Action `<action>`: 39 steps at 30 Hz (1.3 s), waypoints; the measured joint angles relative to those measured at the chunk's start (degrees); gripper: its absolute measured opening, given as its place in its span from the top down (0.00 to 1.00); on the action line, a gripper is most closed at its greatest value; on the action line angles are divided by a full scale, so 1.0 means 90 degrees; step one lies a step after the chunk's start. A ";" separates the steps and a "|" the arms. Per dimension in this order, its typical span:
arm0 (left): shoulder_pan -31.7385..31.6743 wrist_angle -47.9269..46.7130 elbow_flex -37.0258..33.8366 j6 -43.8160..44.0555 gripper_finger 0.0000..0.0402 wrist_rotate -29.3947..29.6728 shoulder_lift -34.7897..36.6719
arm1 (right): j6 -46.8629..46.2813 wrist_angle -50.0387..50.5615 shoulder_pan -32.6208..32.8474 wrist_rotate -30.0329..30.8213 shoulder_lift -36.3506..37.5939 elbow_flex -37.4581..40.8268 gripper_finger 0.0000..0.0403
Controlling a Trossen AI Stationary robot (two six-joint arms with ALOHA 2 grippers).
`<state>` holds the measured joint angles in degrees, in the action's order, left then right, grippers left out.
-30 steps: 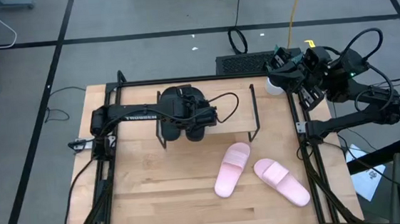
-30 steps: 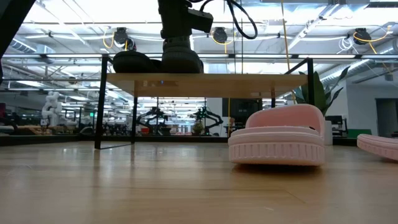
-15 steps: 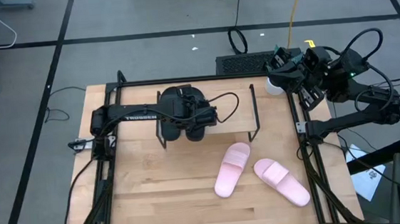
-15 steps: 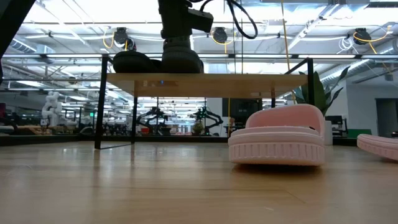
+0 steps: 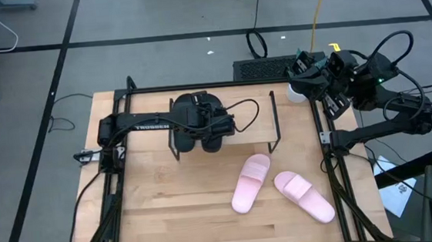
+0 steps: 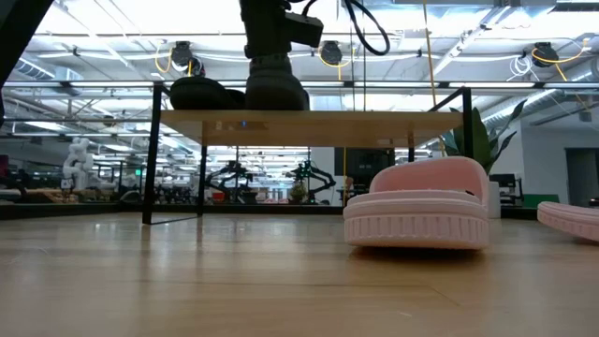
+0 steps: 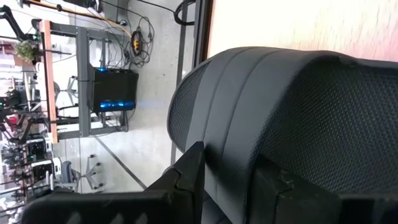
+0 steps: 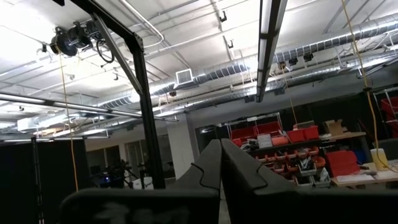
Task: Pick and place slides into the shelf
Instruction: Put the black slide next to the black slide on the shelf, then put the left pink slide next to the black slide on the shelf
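Left fingers (image 7: 205, 180) clamping black slide (image 5: 209, 115) atop shelf (image 6: 309, 126), right half bare

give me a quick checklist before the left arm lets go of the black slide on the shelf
1. Left gripper clamped on the black slide: ok, fingers pinch its strap.
2. Slide's sole down on the shelf top: ok in the low view.
3. Other black slide already on the shelf beside it: ok; whether the two touch, cannot tell.
4. Shelf room to the right for more: ok.
5. Pink slides on the table, waiting: ok.
6. Right gripper shut, parked off the table's far right corner: ok.
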<state>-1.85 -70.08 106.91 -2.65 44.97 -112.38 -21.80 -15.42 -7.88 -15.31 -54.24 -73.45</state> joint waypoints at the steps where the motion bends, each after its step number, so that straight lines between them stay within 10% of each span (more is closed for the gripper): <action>1: 0.0000 -0.0010 0.0000 -0.0009 0.79 0.0000 0.0000 | 0.0000 0.0009 -0.0002 0.0000 0.0000 0.0000 1.00; 19: 0.0001 -0.0091 0.0000 -0.0200 0.40 0.0010 0.0005 | 0.0001 0.0015 0.0000 0.0000 0.0000 0.0000 1.00; 39: 0.0078 -0.0088 0.0000 -0.0515 0.37 0.0016 0.0005 | 0.0022 0.0015 0.0000 0.0000 0.0000 0.0001 1.00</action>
<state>-1.15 -70.87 106.91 -7.29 45.11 -112.33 -21.61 -15.29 -7.88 -15.31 -54.24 -73.44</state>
